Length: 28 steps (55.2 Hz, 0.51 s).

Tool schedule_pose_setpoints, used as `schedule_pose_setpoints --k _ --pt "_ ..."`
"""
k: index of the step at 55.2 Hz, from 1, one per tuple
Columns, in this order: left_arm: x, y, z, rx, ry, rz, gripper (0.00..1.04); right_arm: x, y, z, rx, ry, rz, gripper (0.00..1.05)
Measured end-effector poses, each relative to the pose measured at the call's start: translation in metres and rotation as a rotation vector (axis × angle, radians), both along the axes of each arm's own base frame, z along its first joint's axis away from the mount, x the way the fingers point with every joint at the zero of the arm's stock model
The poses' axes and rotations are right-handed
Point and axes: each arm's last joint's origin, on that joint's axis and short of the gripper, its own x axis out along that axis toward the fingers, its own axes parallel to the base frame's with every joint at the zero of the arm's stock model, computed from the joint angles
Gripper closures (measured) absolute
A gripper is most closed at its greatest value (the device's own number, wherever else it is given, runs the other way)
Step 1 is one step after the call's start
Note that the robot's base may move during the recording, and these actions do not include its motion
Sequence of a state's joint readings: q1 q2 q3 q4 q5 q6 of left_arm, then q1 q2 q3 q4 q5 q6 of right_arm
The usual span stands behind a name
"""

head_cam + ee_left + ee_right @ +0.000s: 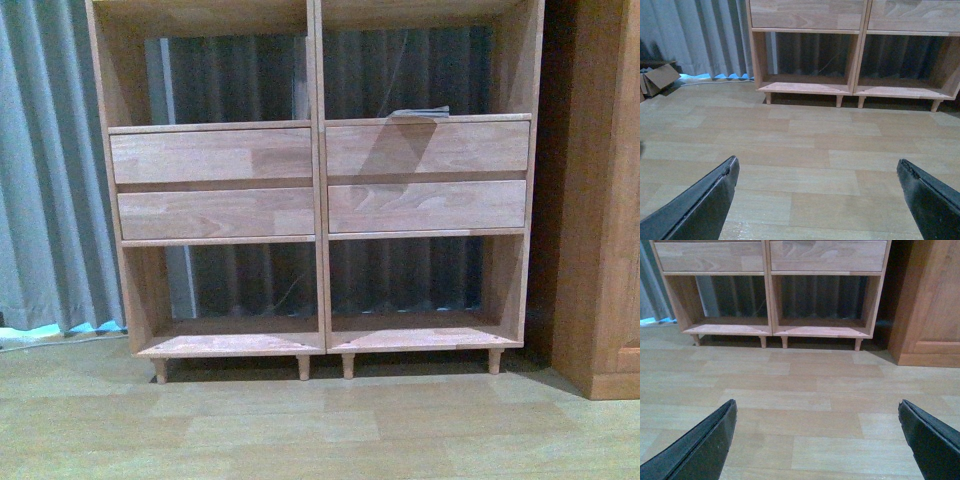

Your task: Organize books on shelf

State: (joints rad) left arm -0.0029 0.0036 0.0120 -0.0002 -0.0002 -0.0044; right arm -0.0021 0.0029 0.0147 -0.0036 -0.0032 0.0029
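The light-wood shelf (320, 185) stands ahead on short peg legs, with four plain drawer fronts and open backless compartments. A thin flat book (420, 112) lies in the upper right compartment, just above the top right drawer. The shelf's lower part shows in the left wrist view (855, 60) and the right wrist view (767, 290). My left gripper (817, 172) is open and empty over bare floor. My right gripper (817, 412) is open and empty over bare floor. Neither arm shows in the front view. No other book is in view.
A taller, darker wooden cabinet (600, 200) stands right of the shelf and shows in the right wrist view (930, 305). Grey curtains (50, 160) hang behind and to the left. A cardboard box (657, 80) lies on the floor far left. Wood-plank floor (320, 430) lies before the shelf.
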Motion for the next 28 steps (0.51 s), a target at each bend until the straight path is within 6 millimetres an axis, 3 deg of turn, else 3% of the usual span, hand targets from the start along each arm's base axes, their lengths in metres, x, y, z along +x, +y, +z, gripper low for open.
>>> schedule_pose_setpoints --k 28 --pt "0.0 0.0 0.0 0.0 0.0 0.0 0.07 0.0 0.0 0.0 0.0 0.0 0.0 0.07"
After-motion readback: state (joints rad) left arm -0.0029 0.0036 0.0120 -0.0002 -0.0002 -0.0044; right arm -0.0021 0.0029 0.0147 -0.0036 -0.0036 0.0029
